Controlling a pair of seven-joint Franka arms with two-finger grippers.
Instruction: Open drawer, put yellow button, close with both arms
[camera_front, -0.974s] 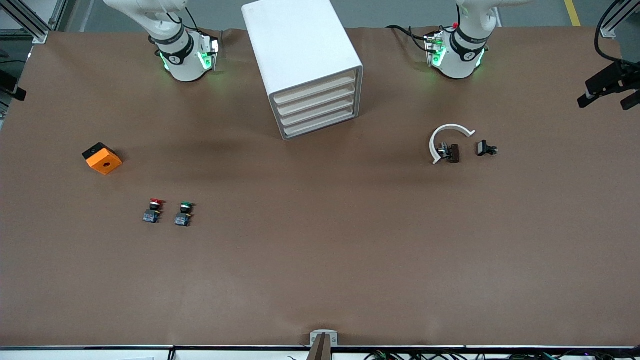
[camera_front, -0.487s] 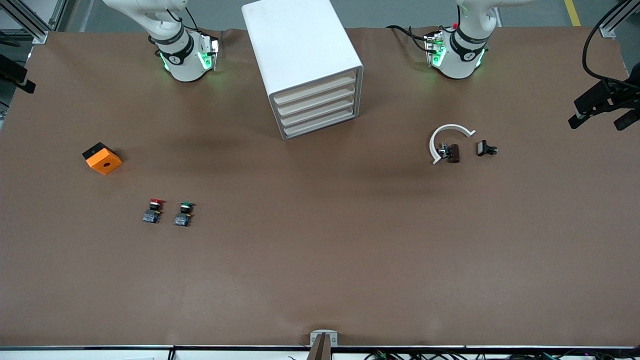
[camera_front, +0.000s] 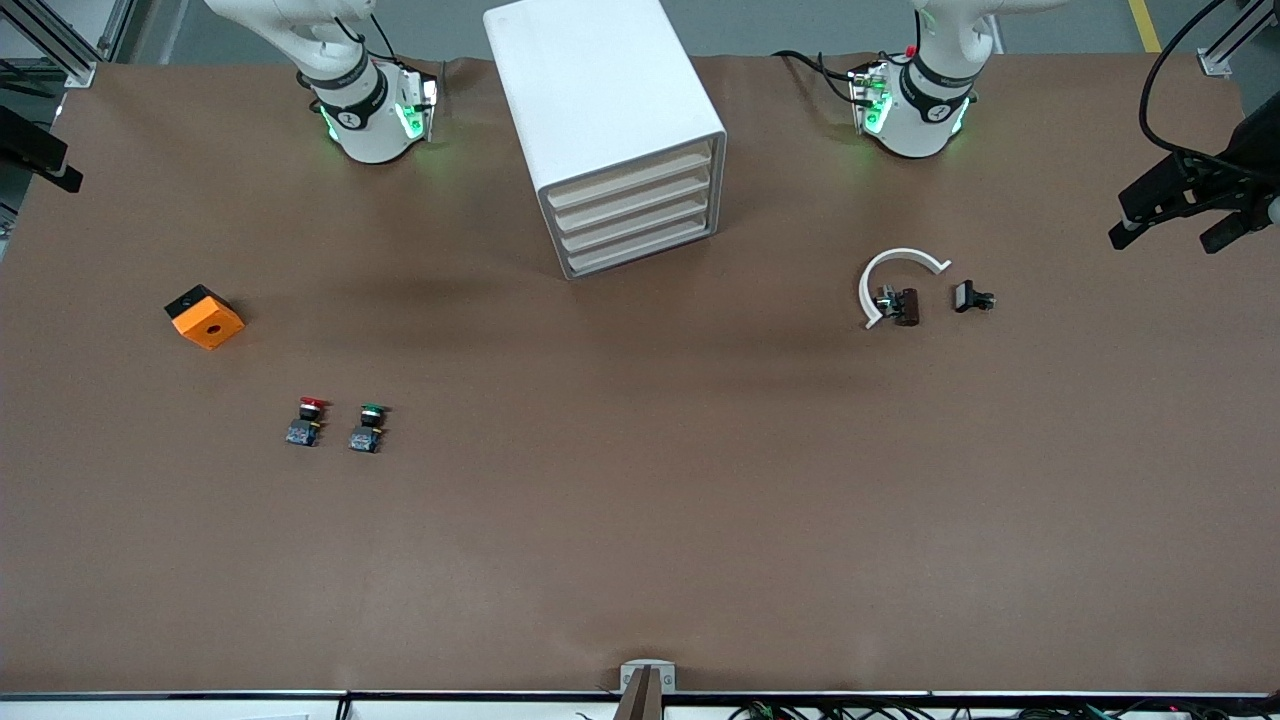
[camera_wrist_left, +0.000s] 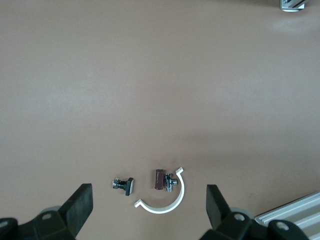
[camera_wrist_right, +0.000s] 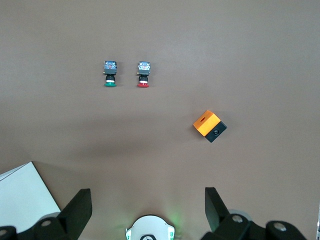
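Observation:
The white cabinet (camera_front: 590, 90) stands between the two arm bases. Its uppermost drawer (camera_front: 632, 172) is shut, like the three below it. The yellow button is on the table. My left gripper (camera_front: 1165, 235) is open and empty, up in the air over the table edge at the left arm's end; its wrist view (camera_wrist_left: 148, 196) looks down on small parts. My right gripper (camera_front: 45, 160) is open and empty over the edge at the right arm's end; its wrist view (camera_wrist_right: 147, 196) shows its own base below.
A red-capped button (camera_front: 308, 420) and a green-capped button (camera_front: 368, 427) lie side by side. The yellow button sits toward the right arm's end. A white half ring (camera_front: 893, 275), a brown part (camera_front: 905, 306) and a black part (camera_front: 970, 297) lie toward the left arm's end.
Both grippers have drifted inward from the table's ends, the left one more clearly. Nothing on the table has moved.

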